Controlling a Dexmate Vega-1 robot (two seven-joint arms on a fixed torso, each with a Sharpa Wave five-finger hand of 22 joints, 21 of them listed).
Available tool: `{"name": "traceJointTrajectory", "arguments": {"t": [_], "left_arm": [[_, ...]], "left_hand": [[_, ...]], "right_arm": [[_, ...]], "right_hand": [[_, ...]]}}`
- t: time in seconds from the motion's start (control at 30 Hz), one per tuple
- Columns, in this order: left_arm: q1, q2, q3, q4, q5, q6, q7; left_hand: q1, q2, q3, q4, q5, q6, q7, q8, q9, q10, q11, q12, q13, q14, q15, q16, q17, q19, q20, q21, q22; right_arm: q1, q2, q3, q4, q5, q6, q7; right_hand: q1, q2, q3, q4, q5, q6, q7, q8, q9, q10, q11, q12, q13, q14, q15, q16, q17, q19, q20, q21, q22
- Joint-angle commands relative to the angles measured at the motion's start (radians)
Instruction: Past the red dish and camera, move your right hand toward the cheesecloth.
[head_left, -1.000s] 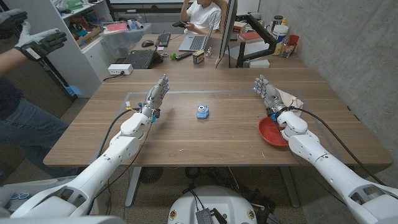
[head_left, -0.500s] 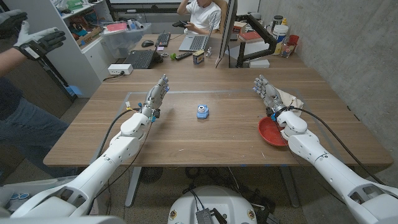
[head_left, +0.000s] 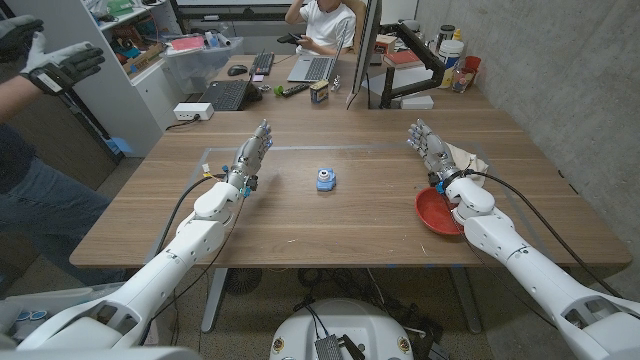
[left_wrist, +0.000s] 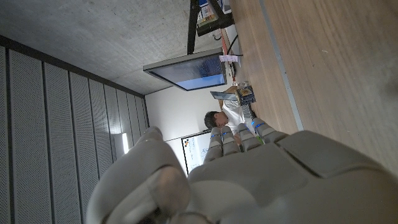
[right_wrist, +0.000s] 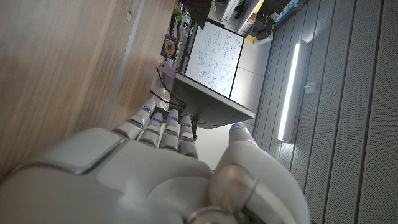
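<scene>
In the head view a red dish (head_left: 436, 212) sits near the table's right front, partly under my right forearm. A small blue camera (head_left: 326, 180) stands at the table's middle. The pale cheesecloth (head_left: 470, 160) lies crumpled just to the right of my right hand (head_left: 430, 150), which stands on its edge with fingers straight and apart, holding nothing. My left hand (head_left: 252, 155) stands the same way on the left half, empty. The right wrist view shows my right hand's palm (right_wrist: 161, 168) over bare wood; the left wrist view shows my left hand's palm (left_wrist: 249, 180).
A wooden table (head_left: 330, 225) with a taped rectangle at its far middle. Behind it stands a desk with laptops, a monitor (head_left: 362, 45) and a seated person (head_left: 325, 25). A person's gloved hands (head_left: 60, 62) are at the left edge. A concrete wall runs along the right.
</scene>
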Motion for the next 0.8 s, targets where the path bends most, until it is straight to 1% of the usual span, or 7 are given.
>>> {"name": "traceJointTrajectory", "arguments": {"t": [0.03,0.13,0.37,0.8], "left_arm": [[0.007,0.008,0.000,-0.018,0.004,0.009,0.007],[0.011,0.011,-0.001,-0.025,0.005,0.009,0.012],[0.020,0.013,-0.003,-0.034,0.007,0.009,0.020],[0.029,0.017,-0.005,-0.050,0.009,0.012,0.032]], "left_hand": [[0.010,0.005,0.002,-0.001,0.002,-0.002,0.002,0.006,0.003,-0.003,-0.004,0.004,0.002,-0.012,-0.002,0.003,0.001,-0.009,-0.046,-0.003,0.003],[0.010,0.006,0.002,-0.002,0.002,-0.001,0.002,0.007,0.003,-0.001,-0.009,0.004,0.002,-0.012,-0.003,0.003,0.001,-0.009,-0.044,-0.004,0.003],[0.011,0.006,0.001,-0.002,0.002,0.000,0.001,0.007,0.003,-0.001,-0.006,0.004,0.002,-0.013,-0.003,0.003,0.001,-0.010,-0.043,-0.007,0.003],[0.011,0.007,0.000,-0.002,0.001,0.001,0.001,0.008,0.003,-0.001,-0.006,0.005,0.002,-0.013,-0.002,0.003,0.001,-0.010,-0.038,-0.010,0.003]], "right_arm": [[0.003,-0.016,0.001,-0.010,-0.016,-0.002,-0.002],[0.006,-0.018,0.000,-0.007,-0.022,0.001,-0.004],[0.017,-0.017,-0.003,0.013,-0.035,0.016,-0.001],[0.032,-0.026,-0.007,0.027,-0.059,0.024,-0.001]], "right_hand": [[0.009,0.002,0.008,-0.003,0.007,0.003,-0.001,0.005,0.004,0.004,-0.003,0.005,0.005,0.007,0.000,0.005,0.006,0.012,-0.015,-0.001,0.005],[0.009,0.002,0.008,-0.003,0.007,0.003,-0.002,0.005,0.004,0.003,-0.002,0.005,0.005,0.007,-0.001,0.005,0.006,0.012,-0.015,-0.002,0.005],[0.010,0.002,0.007,-0.005,0.007,0.002,-0.004,0.004,0.004,0.004,-0.001,0.005,0.005,0.008,-0.001,0.005,0.005,0.013,-0.015,-0.005,0.005],[0.011,0.002,0.008,-0.007,0.007,0.003,-0.010,0.005,0.004,0.003,-0.003,0.004,0.005,0.006,-0.004,0.004,0.005,0.014,-0.015,-0.009,0.005]]}}
